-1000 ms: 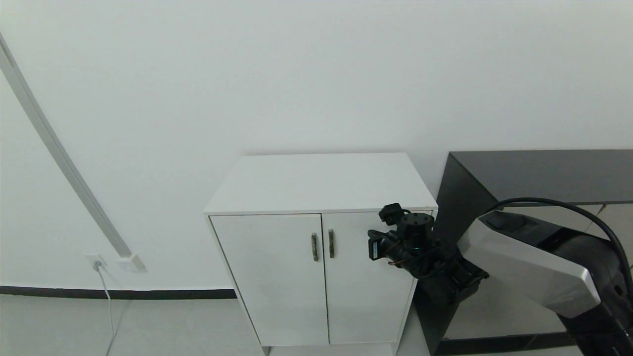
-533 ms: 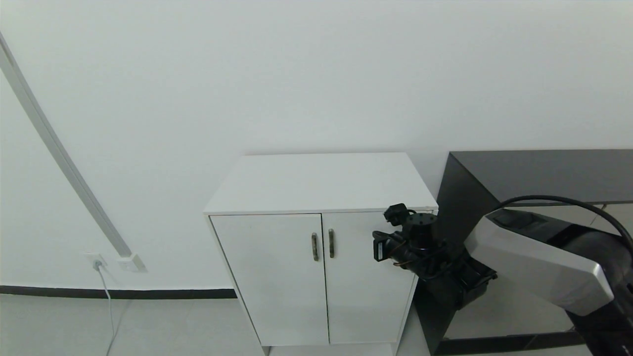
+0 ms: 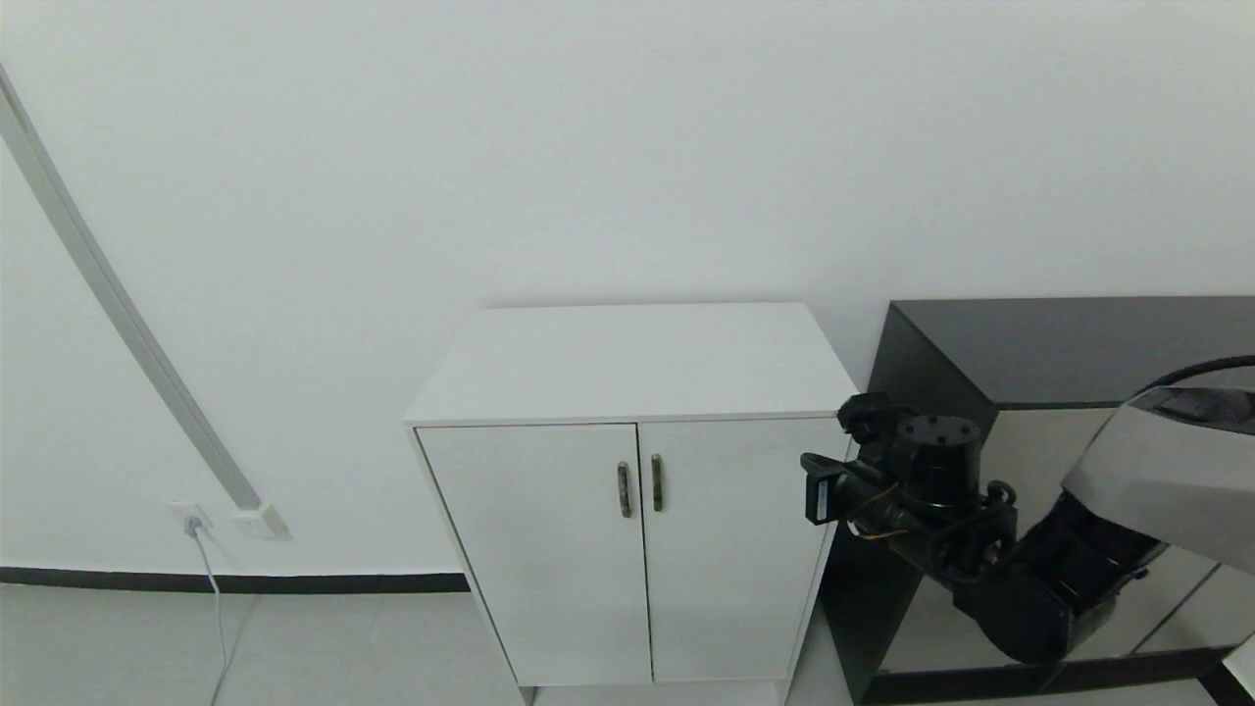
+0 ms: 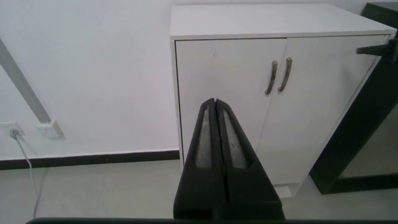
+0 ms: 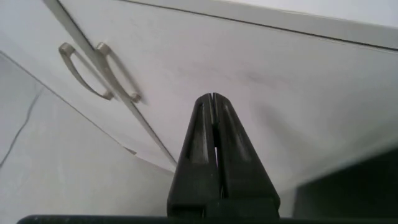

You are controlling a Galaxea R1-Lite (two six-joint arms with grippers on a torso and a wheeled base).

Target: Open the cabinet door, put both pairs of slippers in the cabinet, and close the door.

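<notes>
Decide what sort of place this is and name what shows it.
Probably an indoor room, perhaps a home-style entryway or test space: a white two-door cabinet stands against a bare wall, with a wall socket low down and a dark unit beside it.

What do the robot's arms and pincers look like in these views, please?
The right arm has a silver-grey shell over black joints, a round black cap at the wrist and a thick black cable arching above it. The left pincer and right pincer are black, each with two long tapered fingers bearing grey inset pads.
</notes>
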